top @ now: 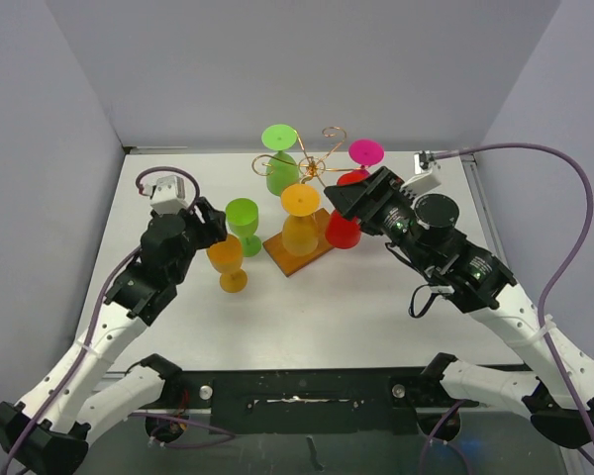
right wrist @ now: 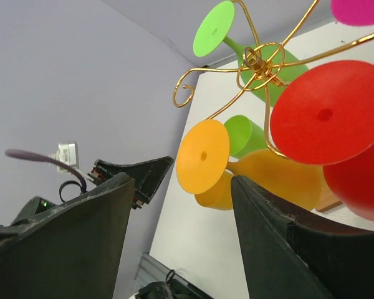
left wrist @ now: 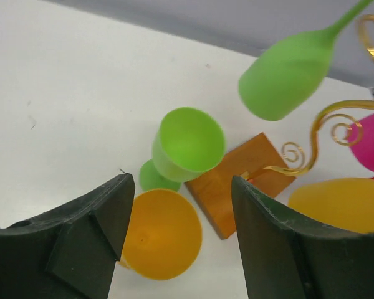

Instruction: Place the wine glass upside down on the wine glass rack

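Left gripper [left wrist: 181, 187] gapes empty above the upright orange glass [left wrist: 159, 233], green glass [left wrist: 188, 146] just beside. Right gripper [right wrist: 181, 180], open and empty too, sits near the red glass [top: 343, 233] hanging inverted on the wine glass rack [top: 315, 166]. Four hung, two to go, I'd judge.

The top external camera looks down from above and behind the robot. Both wrist cameras face the wine glass rack [left wrist: 237, 180] closely, both from above.
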Action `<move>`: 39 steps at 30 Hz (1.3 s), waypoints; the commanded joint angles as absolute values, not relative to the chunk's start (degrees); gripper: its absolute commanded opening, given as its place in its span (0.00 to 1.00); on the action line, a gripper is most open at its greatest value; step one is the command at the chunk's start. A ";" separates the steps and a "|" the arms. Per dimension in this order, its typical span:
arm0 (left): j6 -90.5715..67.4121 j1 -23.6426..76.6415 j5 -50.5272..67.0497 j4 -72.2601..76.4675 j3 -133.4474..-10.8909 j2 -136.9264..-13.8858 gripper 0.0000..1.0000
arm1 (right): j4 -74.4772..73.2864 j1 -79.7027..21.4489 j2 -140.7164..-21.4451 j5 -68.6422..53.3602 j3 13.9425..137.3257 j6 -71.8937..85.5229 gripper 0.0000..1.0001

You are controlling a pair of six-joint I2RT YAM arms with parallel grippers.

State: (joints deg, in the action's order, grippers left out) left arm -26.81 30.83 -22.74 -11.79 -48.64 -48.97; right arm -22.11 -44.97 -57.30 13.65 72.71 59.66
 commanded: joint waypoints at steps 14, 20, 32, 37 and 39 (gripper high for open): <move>-34.50 12.62 0.50 -30.85 -48.25 -53.91 0.54 | -10.07 -44.83 -58.52 6.06 74.65 42.39 0.64; -32.92 12.47 0.62 -30.48 -47.37 -58.17 0.42 | -9.44 -44.84 -60.02 3.96 75.42 40.87 0.64; -29.31 12.47 -5.26 -34.78 -51.26 -61.62 0.00 | -6.99 -44.83 -63.54 0.47 76.63 40.21 0.63; -28.66 12.43 -10.96 -39.39 -54.28 -59.48 0.00 | -6.14 -44.82 -64.22 -0.28 76.77 40.71 0.63; -28.65 12.48 -13.75 -41.51 -55.92 -57.84 0.00 | -5.72 -44.89 -64.48 -0.92 76.73 41.24 0.63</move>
